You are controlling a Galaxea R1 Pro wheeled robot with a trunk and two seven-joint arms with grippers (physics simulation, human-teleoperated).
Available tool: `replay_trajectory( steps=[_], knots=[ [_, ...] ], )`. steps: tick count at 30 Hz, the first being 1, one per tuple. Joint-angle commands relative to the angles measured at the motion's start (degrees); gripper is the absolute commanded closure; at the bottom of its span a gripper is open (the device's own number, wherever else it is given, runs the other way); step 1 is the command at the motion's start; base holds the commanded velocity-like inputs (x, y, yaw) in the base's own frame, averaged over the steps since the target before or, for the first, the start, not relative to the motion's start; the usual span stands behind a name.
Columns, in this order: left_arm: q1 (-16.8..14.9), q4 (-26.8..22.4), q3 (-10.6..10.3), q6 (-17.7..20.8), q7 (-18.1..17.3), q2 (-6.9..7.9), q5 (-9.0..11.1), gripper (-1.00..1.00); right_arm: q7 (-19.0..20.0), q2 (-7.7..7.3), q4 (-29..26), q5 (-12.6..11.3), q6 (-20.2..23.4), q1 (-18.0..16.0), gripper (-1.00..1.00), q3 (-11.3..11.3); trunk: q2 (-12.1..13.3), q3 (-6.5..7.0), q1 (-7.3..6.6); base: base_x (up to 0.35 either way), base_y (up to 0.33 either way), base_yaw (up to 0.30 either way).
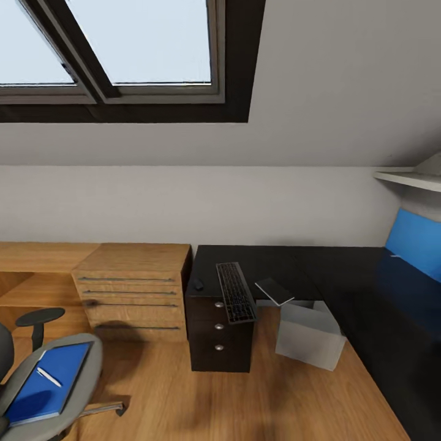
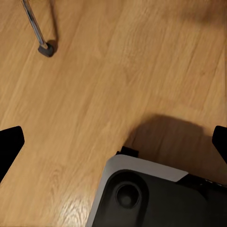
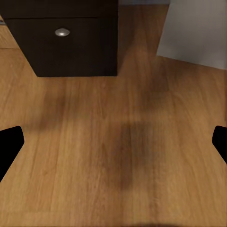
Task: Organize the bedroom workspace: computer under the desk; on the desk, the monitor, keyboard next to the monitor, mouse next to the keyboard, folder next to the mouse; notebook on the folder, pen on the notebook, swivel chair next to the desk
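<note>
Desk (image 1: 343, 275) is sitting in the room's corner under a sloped ceiling w/ a window (image 1: 122, 43); black L-shaped top, blue back panel (image 1: 416, 245) rising along its right-hand edge. Keyboard (image 1: 235, 292) is lying on the desk's left end, above the black drawers (image 1: 218, 331), its near end reaching the front edge. Mouse (image 1: 198, 285) is resting just beside the keyboard, at the top's left edge. Notebook (image 1: 274, 291) is lying on the other side of the keyboard, poking out over the front edge, partly above the computer (image 1: 309, 335). Computer is standing on the wood floor (image 1: 257, 398) in the desk's knee space, turned at an angle, only partly tucked under.

Swivel chair (image 1: 43, 380) is standing well apart from the desk, in front of the light-wood drawer chest (image 1: 135, 291). Folder (image 1: 46, 383) is lying flat on the seat, pen (image 1: 49, 376) resting on top of it.

Left gripper (image 2: 113, 142) is hanging w/ fingers (image 2: 9, 144) spread wide over bare floor, nothing between them; robot base (image 2: 156, 194) below, a chair leg w/ castor (image 2: 46, 49) off to one side. Right gripper (image 3: 113, 142) is also hanging spread & empty over the floor, facing the lowest drawer (image 3: 61, 35) and the computer's grey side.
</note>
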Motion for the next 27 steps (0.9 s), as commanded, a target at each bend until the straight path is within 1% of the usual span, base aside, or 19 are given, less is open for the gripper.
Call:
replay_trajectory(
  steps=[1,5,11,15,19,22,27],
  knots=[
    [0.0,-0.2,-0.5,-0.1,0.4,0.05,0.3,-1.00,-0.2,0.00,0.1,-0.5,-0.2,0.0,-1.00,0.5,-0.1,-0.07,0.02,0.005,0.006,-0.039],
    [0.0,-0.2,-0.5,-0.1,0.4,0.05,0.3,-1.00,-0.2,0.00,0.1,-0.5,-0.2,0.0,-1.00,0.5,-0.1,-0.05,0.02,0.079,0.072,-0.020],
    [0.0,-0.2,-0.5,-0.3,0.4,0.03,0.3,-1.00,-0.2,0.00,0.1,-0.5,-0.2,0.0,-1.00,0.4,-0.1,-0.04,0.02,0.216,0.190,-0.003],
    [0.0,-0.2,-0.6,-0.3,0.4,-0.01,0.2,-1.00,-0.2,0.00,0.1,-0.6,-0.2,0.0,-1.00,0.4,-0.1,-0.04,0.02,0.129,0.074,-0.001],
    [0.0,-0.2,-3.3,-0.3,0.4,-0.03,0.2,-1.00,-0.2,0.00,0.1,-0.6,-0.2,0.0,-1.00,0.4,-0.1,-0.04,0.02,0.023,0.013,0.000],
    [0.0,-0.2,-3.9,-0.4,0.4,-0.03,0.3,-1.00,-0.2,0.00,0.1,-0.6,-0.2,0.0,-1.00,0.4,-0.1,-0.04,0.02,0.004,0.002,0.000],
    [0.0,-0.2,-4.1,-0.4,0.4,-0.03,0.3,-1.00,-0.2,0.00,0.1,-0.7,-0.2,0.0,-1.00,0.4,-0.1,-0.04,0.02,0.000,0.000,0.000]
  ],
)
